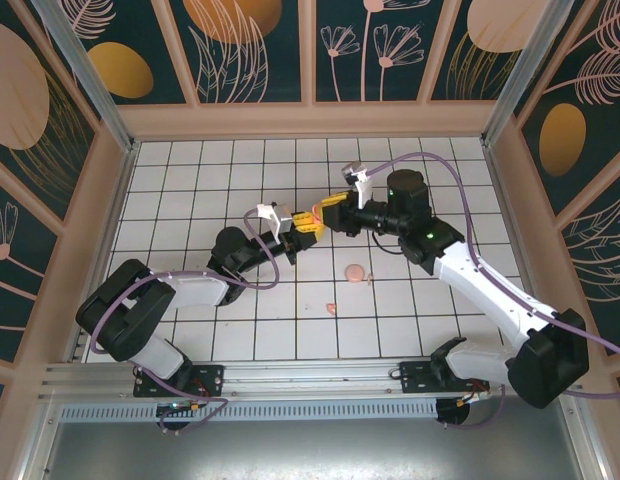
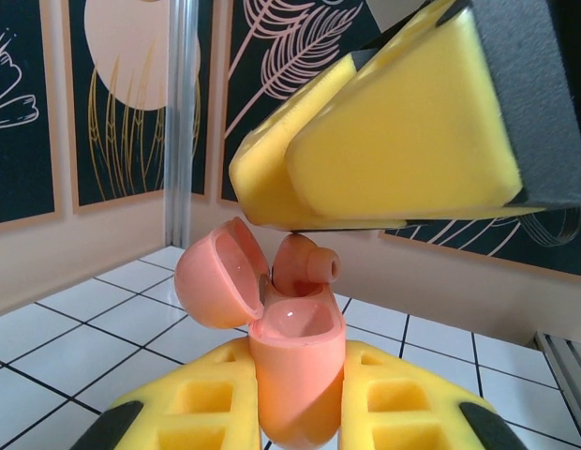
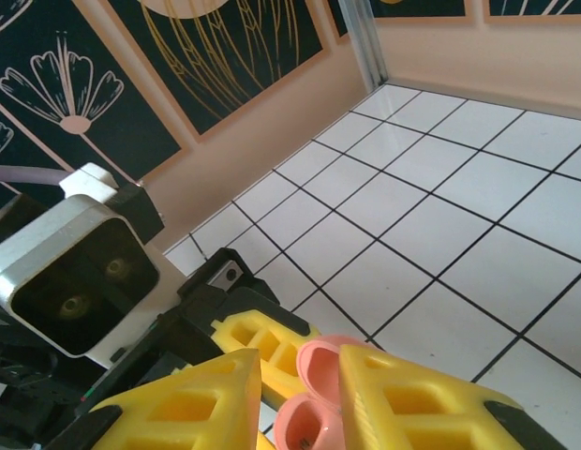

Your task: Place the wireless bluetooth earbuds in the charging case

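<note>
Left pincer (image 1: 304,223) clamped, right pincer (image 1: 327,209) poised above

Case (image 2: 295,375): base cut off by lower frame edge, flanks hidden by left claw (image 2: 300,412) fingers.
Earbud (image 2: 305,265): lower part hidden behind case rim.
Right claw (image 2: 272,192): cut off at top and right edges.
Pink bit (image 1: 332,308) on worktop (image 1: 190,180): too small to identify.

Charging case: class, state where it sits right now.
Left wrist view, bottom centre: the open charging case is clamped in the left claw, just beneath the right claw.
</note>
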